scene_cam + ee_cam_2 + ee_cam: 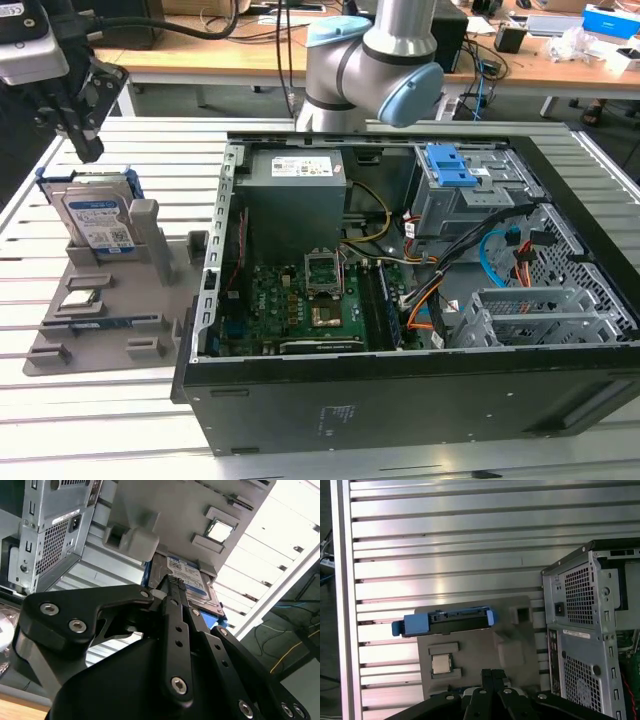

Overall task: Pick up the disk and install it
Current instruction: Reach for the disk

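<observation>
The disk (98, 220) stands on edge in a slot of the grey holder (110, 310) on the exterior view's left, its white-and-blue label facing outward and a blue carrier frame around it. My gripper (88, 150) hangs just above the disk's top edge, fingers pressed together with nothing between them. In the first wrist view the disk (450, 621) shows edge-on, beyond the shut gripper (491, 672). In the second wrist view the gripper (173, 581) points at the disk (192, 577).
An open computer case (400, 400) lies right of the holder, with a blue-latched drive bay (455, 165) and a metal drive cage (540, 310) inside. A small square chip (80, 298) rests on the holder. The slatted aluminium table (100, 420) surrounds both.
</observation>
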You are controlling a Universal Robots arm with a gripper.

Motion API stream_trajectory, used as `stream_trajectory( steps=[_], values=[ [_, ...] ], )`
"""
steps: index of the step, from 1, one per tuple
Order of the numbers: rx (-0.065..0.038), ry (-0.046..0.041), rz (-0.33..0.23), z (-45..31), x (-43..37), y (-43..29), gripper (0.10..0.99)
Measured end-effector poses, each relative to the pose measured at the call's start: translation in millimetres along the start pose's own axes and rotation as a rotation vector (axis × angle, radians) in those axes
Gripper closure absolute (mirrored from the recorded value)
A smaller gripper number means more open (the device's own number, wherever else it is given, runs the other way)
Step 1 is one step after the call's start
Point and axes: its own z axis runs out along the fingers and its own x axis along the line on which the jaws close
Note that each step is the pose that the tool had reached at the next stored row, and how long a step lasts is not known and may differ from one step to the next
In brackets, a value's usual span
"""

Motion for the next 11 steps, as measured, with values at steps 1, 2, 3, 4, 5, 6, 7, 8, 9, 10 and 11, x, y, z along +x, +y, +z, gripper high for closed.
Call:
stream_trajectory(
  steps=[1, 2, 3, 4, 5, 6, 7, 8, 9, 10, 11],
  values=[
    [0.000, 0.0000, 0.000, 0.0, 2.3, -0.2, 0.980],
    [0.000, -0.0001, 0.000, -0.1, 3.9, -0.3, 0.980],
    [0.000, -0.0001, 0.000, -0.1, 5.6, -0.4, 0.980],
    [0.000, 0.0000, 0.000, -0.2, 9.3, -0.7, 0.980],
    [0.000, -0.0001, 0.000, -0.3, 12.1, -0.9, 0.980],
    [0.000, 0.0000, 0.000, -0.4, 15.2, -1.1, 0.980],
    [0.000, -0.0001, 0.000, -0.4, 16.8, -1.2, 0.980],
    [0.000, -0.0001, 0.000, -0.5, 18.5, -1.4, 0.980],
    [0.000, 0.0000, 0.000, -0.6, 21.3, -1.6, 0.980],
    [0.000, -0.0001, 0.000, -0.6, 23.1, -1.7, 0.980],
    [0.000, 0.0000, 0.000, -0.7, 25.0, -1.8, 0.980]
  ],
)
